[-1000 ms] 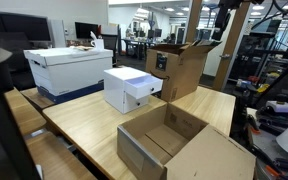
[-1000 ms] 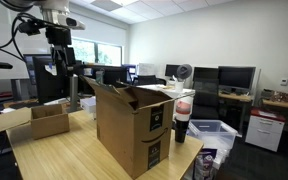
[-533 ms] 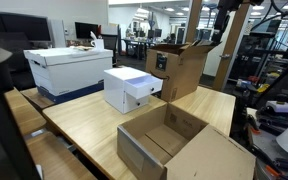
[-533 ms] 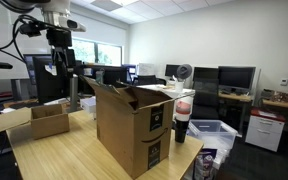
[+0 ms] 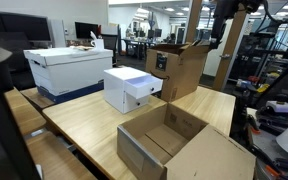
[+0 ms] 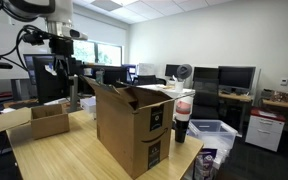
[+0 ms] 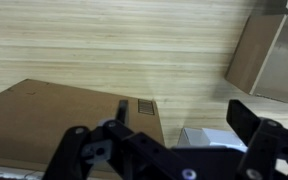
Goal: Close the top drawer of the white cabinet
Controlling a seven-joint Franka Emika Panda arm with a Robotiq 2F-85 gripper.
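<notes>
The white cabinet (image 5: 124,90) stands on the wooden table, between the lidded white box and the tall cardboard box. Its top drawer (image 5: 147,90) sticks out a little on the side facing the tall cardboard box. My gripper (image 5: 217,28) hangs high above the table, well away from the cabinet. It also shows in an exterior view (image 6: 63,66), where the cabinet is hidden behind boxes. In the wrist view the gripper (image 7: 181,110) is open and empty, and the cabinet's white top (image 7: 209,140) shows far below between the fingers.
A large lidded white storage box (image 5: 69,65) sits behind the cabinet. A tall open cardboard box (image 5: 179,68) stands right beside the drawer side. A low open cardboard box (image 5: 179,140) lies at the table's near end. Office desks and monitors stand around.
The arm's upper part has shifted slightly high above the table. The cabinet and boxes have not moved.
</notes>
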